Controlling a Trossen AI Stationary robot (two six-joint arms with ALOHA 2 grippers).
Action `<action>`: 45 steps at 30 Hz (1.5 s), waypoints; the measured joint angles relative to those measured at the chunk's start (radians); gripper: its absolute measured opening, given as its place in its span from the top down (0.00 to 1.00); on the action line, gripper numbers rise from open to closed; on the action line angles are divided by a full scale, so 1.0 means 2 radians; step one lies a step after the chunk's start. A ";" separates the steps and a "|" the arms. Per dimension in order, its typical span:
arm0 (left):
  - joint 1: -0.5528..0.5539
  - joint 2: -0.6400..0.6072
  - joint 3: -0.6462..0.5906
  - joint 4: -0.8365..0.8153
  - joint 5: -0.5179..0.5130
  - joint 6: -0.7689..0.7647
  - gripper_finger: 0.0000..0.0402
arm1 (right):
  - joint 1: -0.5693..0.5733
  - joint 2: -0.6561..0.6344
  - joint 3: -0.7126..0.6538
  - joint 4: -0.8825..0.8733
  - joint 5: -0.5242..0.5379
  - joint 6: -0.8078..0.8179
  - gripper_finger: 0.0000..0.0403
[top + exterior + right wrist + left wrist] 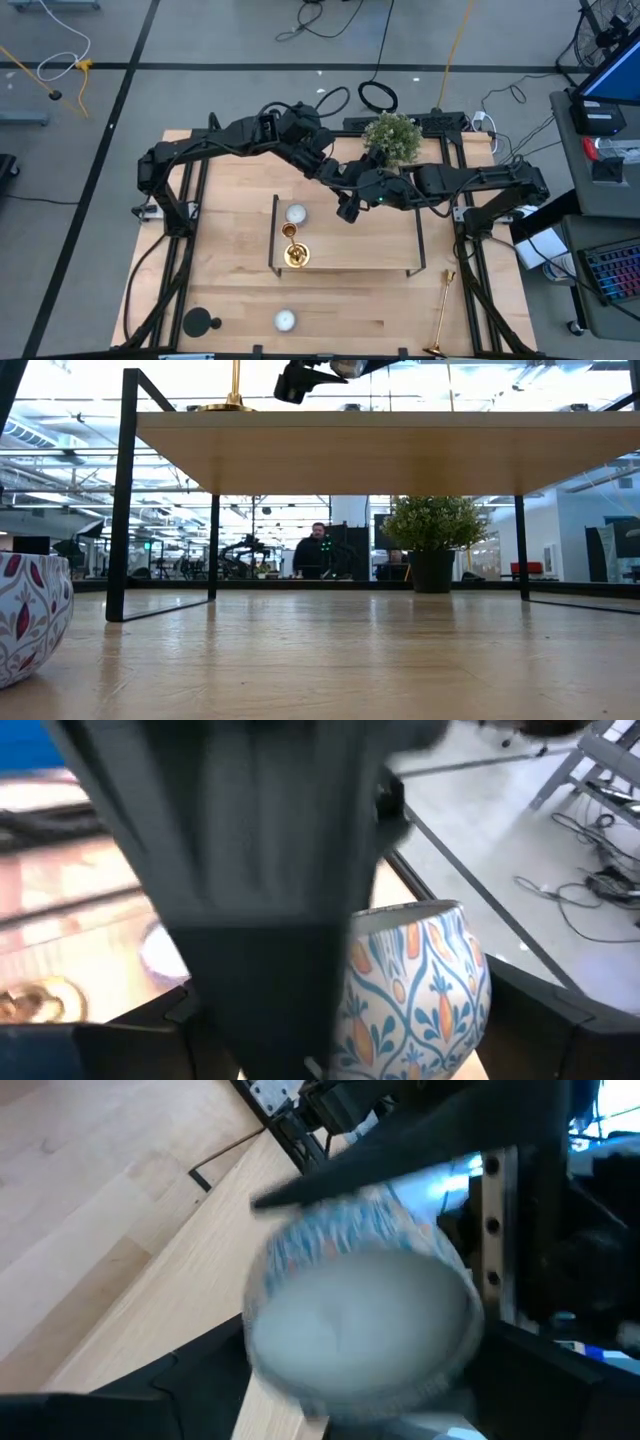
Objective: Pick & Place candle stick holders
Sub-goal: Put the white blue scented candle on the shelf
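Note:
One gold candle stick holder (295,250) stands upright on the wooden stand (350,255), near its left end; its base (225,405) shows in the low view. A second gold one (441,315) lies on the table at the near right. A black round-based one (200,322) sits at the near left. My left gripper (360,1380) and my right gripper (340,1020) meet above the stand's far edge, both at a white pot with a blue and orange pattern (415,990). In the high view the arms hide the pot. My left gripper has the pot's rounded wall (270,1280) between its two fingers, one on either side, and the pot hangs clear above the stand. My right gripper has one finger (560,1010) against the pot's wall (480,990). The left gripper's finger hides the pot's other side.
A white candle (296,213) rests on the stand, another (285,320) on the table near the front edge. A potted plant (390,138) stands at the far edge. A red-patterned pot (25,615) sits close to the low camera. Bare table lies under the stand.

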 joint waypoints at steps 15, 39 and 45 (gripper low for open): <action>0.029 -0.023 0.000 -0.027 -0.031 0.033 0.05 | 0.001 0.000 0.000 -0.014 -0.037 0.045 0.27; 0.034 -0.131 0.000 -0.133 -0.148 0.070 0.03 | 0.016 -0.102 -0.261 0.286 -0.071 0.107 0.27; 0.001 -0.130 0.000 -0.136 -0.170 0.068 0.03 | 0.029 -0.142 -0.386 0.457 -0.022 0.148 0.27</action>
